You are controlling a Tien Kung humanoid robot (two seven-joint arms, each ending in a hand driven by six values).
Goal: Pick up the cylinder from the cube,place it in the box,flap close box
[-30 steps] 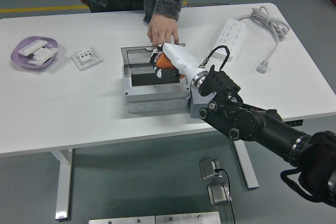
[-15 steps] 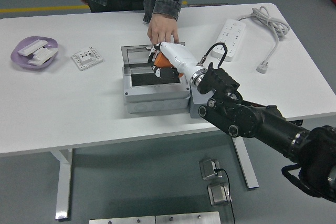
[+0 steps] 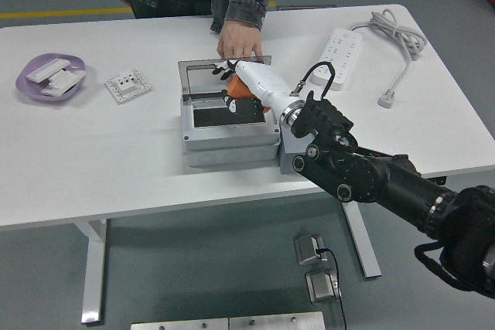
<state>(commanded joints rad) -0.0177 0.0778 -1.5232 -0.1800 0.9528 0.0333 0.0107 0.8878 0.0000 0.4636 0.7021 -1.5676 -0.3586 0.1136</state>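
Observation:
A grey box [image 3: 232,144] stands in the middle of the table, its clear lid [image 3: 203,76] tilted up at the far side. An orange cylinder [image 3: 244,93] lies inside the box, partly hidden under my right hand. My right hand [image 3: 226,72], white with black fingertips, reaches over the box with its fingers spread against the lid and grasps nothing. A grey metal cube [image 3: 289,154] sits against the box's right side, half covered by my black forearm. A person's hand [image 3: 240,40] rests at the lid's far edge.
A purple dish [image 3: 31,83] with white parts sits far left, with a white switch plate [image 3: 128,85] beside it. A white power strip [image 3: 343,53] with its cable and plug [image 3: 387,100] lies at the right rear.
The clear lid has tilted up only slightly further. My right hand has shifted slightly left with it.

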